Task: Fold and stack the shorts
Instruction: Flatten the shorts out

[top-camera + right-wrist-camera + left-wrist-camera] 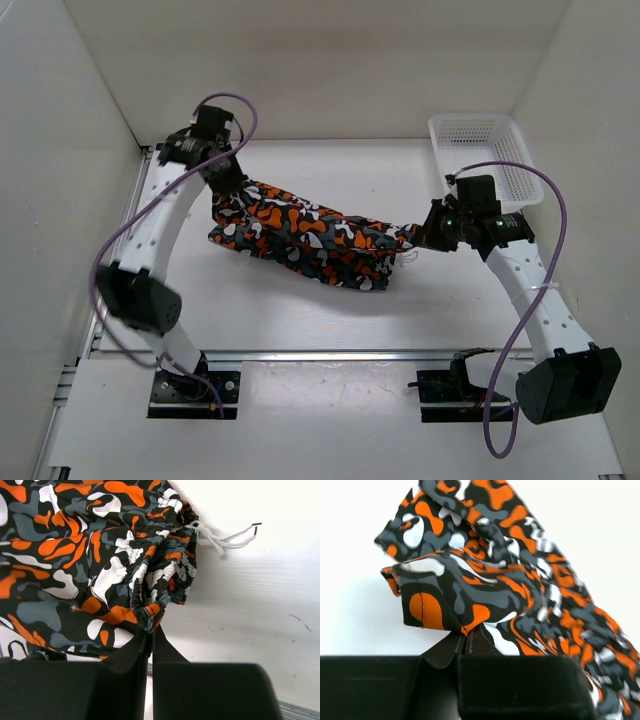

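Observation:
The shorts, printed in orange, black, grey and white blotches, hang stretched between my two grippers above the middle of the table. My left gripper is shut on the shorts' left end; in the left wrist view the fabric bunches out of the pinched jaws. My right gripper is shut on the gathered waistband at the right end, shown in the right wrist view. The white drawstring dangles beside the waistband.
A white perforated basket stands at the table's back right, just behind the right arm. White walls enclose the table on the left, back and right. A metal rail runs along the near edge.

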Available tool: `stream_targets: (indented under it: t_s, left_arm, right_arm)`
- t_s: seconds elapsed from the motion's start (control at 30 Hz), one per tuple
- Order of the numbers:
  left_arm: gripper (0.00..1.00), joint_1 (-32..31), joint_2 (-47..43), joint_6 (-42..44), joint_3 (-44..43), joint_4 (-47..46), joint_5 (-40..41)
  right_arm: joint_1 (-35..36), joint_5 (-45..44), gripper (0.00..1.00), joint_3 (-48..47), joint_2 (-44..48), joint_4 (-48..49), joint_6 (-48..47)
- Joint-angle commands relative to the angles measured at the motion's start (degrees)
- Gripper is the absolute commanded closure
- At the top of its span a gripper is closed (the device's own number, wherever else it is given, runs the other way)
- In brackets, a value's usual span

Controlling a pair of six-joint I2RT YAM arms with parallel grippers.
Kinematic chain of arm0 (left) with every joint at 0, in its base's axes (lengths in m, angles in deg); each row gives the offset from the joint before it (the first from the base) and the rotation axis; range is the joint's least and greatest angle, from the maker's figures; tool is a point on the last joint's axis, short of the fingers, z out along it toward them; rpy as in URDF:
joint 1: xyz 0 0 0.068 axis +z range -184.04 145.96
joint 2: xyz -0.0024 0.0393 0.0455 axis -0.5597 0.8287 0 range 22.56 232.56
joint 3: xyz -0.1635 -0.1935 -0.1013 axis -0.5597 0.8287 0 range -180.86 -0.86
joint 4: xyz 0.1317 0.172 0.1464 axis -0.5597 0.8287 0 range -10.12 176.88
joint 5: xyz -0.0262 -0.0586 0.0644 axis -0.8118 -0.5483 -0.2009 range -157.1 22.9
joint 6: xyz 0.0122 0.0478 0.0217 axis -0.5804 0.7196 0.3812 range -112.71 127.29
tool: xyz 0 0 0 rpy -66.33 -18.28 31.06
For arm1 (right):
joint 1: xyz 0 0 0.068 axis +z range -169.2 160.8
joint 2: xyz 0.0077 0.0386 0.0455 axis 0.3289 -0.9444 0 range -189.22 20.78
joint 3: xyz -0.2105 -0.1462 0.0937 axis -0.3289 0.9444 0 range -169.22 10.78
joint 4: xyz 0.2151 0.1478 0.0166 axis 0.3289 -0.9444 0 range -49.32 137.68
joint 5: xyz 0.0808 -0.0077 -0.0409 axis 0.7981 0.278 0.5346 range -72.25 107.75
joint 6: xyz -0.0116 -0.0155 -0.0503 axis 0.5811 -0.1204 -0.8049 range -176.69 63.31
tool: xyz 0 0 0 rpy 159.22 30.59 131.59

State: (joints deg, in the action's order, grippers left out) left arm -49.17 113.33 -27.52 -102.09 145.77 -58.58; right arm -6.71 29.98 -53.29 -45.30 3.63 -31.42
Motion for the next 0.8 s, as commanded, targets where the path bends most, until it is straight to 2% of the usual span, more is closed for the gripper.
stream_targets:
  t_s: [0.0,0.07,0.1,0.13,0.23,0.33,0.4,0.47,0.5,0.57,0.63,0.73,0.77]
  left_arm:
    - [0.90,-0.16,18.14,3.61,-5.79,3.63,2.21]
    - [0.90,-0.16,26.71,4.92,-16.59,5.90,3.52]
    - [0.90,-0.16,34.75,4.92,-21.16,7.22,4.05]
    - [0.90,-0.16,38.31,5.53,-29.81,8.11,4.66]
    - [0.90,0.45,48.50,6.68,-41.98,8.82,3.80]
    - [0.90,2.47,53.36,7.38,-45.11,6.90,-2.60]
    - [0.74,3.62,53.38,7.39,-41.97,2.08,-9.35]
    - [0.54,4.41,53.38,7.91,-41.15,-0.14,-11.41]
    - [0.25,4.41,52.68,8.43,-40.63,-0.84,-11.41]
    - [0.07,4.41,51.45,8.97,-41.24,-1.37,-11.41]
    - [0.00,4.41,48.74,9.67,-41.24,-1.38,-9.67]
    - [0.00,4.94,44.52,10.20,-38.88,-1.90,-8.07]
    - [0.01,4.94,40.94,10.20,-35.65,-1.90,-7.20]
  right_arm:
    - [-0.19,-3.26,1.00,-1.67,-1.76,0.89,1.17]
    - [-0.19,-5.80,1.00,-1.67,-5.17,4.67,1.70]
    - [-0.19,-7.47,1.00,-2.71,-6.85,5.55,2.23]
    - [-0.19,-9.31,1.00,-3.59,-10.69,6.25,2.23]
    - [-1.33,-14.68,1.00,-8.25,-20.44,7.66,2.85]
    - [-2.56,-18.28,1.00,-14.40,-30.98,7.14,3.37]
    - [-3.09,-20.92,1.00,-19.04,-37.67,6.00,3.98]
    - [-3.09,-22.68,1.00,-22.65,-40.95,5.47,3.99]
    - [-3.09,-22.69,1.00,-23.72,-43.49,5.47,3.99]
    - [-3.09,-22.69,1.00,-25.39,-45.18,4.94,3.47]
    - [-3.09,-22.16,1.00,-25.93,-45.71,4.94,3.46]
    - [-3.09,-21.63,1.00,-26.45,-44.49,4.94,3.46]
    - [-3.09,-21.63,1.00,-25.76,-43.96,4.94,2.94]
